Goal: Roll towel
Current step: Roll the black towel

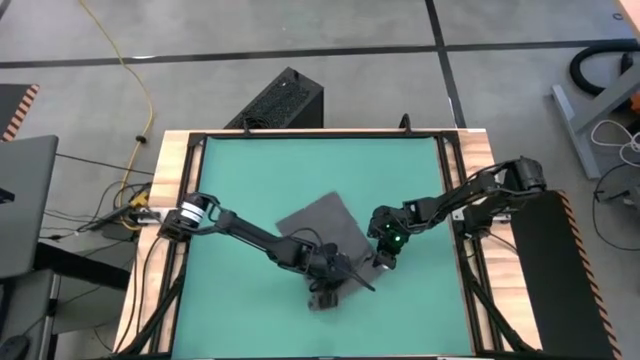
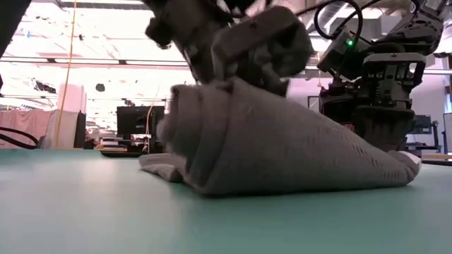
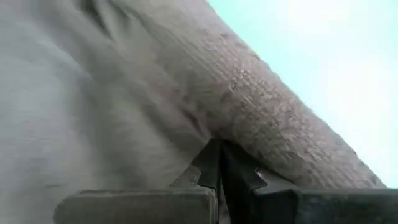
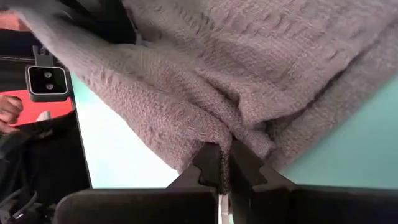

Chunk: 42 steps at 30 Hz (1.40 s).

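The left gripper (image 1: 330, 290) is positioned low over the near-centre of the teal green mat (image 1: 240, 170) that covers the wooden-edged desk (image 1: 165, 160). Its fingers (image 3: 208, 165) are pressed together, pinching a fold of the plain dark grey soft towel (image 1: 322, 226). The towel lies on the mat between the two arms; its near edge is curled into a partial roll (image 2: 205, 134), with the remainder spread flat behind. The right gripper (image 1: 384, 262) is at the towel's right near corner, fingers (image 4: 245, 165) pressed together, pinching the cloth edge
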{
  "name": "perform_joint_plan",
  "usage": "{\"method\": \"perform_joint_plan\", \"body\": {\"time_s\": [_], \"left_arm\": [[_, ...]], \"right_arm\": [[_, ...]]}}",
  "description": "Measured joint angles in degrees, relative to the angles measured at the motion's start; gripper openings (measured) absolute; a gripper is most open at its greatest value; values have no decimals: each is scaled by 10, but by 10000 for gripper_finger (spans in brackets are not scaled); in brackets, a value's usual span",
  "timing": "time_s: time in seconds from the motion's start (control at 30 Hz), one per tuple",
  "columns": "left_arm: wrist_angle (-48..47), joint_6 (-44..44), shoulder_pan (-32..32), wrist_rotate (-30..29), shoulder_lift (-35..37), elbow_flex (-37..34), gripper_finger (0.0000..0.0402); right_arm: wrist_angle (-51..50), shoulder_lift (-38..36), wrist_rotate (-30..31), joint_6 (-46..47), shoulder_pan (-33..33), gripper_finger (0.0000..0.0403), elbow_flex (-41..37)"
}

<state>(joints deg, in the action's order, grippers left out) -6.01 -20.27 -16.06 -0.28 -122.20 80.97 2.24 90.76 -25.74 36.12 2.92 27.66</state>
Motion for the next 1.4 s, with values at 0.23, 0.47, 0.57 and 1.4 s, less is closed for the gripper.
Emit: {"method": "perform_joint_plan", "body": {"time_s": [0.23, 0.47, 0.57, 1.4], "left_arm": [[-55, 21, -2, -67, 72, 0, 0], [75, 81, -16, -56, 78, 2, 0], [72, 65, -13, -50, 55, 2, 0], [98, -2, 7, -30, -12, -69, 0]], "right_arm": [[7, 0, 3, 7, -1, 26, -2], [8, 0, 3, 14, -1, 26, -2], [9, 0, 2, 19, -1, 28, -3], [2, -39, -81, -14, -37, 164, 6]]}}
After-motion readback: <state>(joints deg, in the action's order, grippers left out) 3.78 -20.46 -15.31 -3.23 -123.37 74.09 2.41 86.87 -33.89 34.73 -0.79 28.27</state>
